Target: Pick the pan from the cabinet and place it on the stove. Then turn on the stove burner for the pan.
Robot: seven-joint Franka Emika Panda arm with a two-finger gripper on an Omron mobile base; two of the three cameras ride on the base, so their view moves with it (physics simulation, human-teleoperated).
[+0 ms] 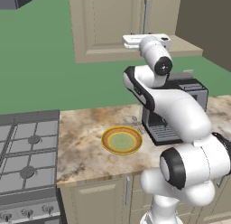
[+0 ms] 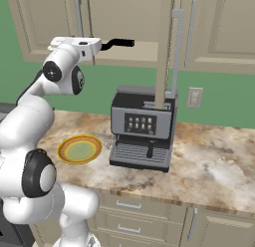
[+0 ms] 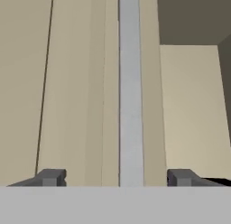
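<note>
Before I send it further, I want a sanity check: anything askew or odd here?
One oddity: a cabinet door hangs open above the coffee machine, with a black pan handle poking out of the opening. The plate sits flat on the counter; nothing spilled.

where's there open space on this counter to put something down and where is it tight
Bare marble lies between the stove and the yellow plate, and a wide stretch of counter runs right of the coffee machine. It is tight where plate and coffee machine stand close together. The stove grates are bare too.
</note>
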